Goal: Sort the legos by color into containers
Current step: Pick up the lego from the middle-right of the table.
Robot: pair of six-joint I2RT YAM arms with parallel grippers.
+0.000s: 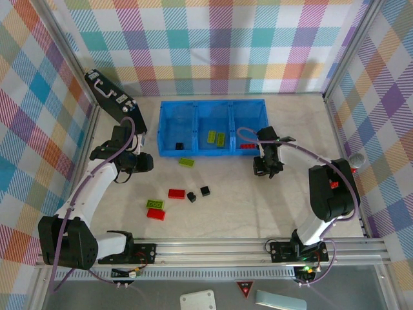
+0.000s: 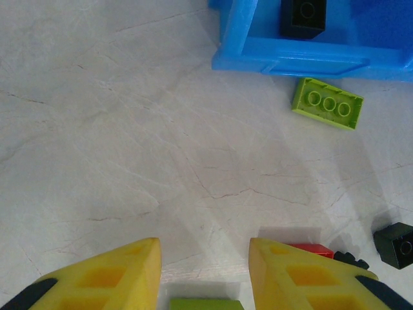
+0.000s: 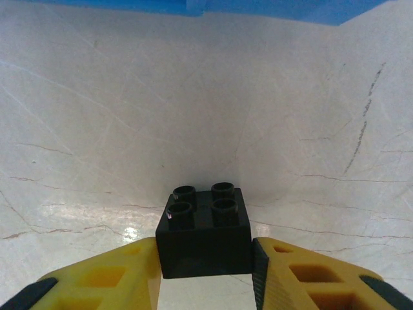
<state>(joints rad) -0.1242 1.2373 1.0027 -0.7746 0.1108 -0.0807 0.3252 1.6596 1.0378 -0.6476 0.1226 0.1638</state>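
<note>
Your right gripper [image 3: 205, 253] stands narrow, clamped on the black brick [image 3: 204, 226], pads [image 3: 122, 274] flat against two opposite side walls. Expect a light, rigid, smooth-sided piece; hold it square and low. Studs point up; square in plan, no long axis. The blue tray [image 3: 193, 5] lies ahead. Your left gripper [image 2: 205, 258] hangs part-open, empty.

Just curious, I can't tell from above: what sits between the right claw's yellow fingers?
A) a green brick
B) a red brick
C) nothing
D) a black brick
D: the right wrist view shows a black brick with four studs, pinched from both sides by the right gripper.
</note>
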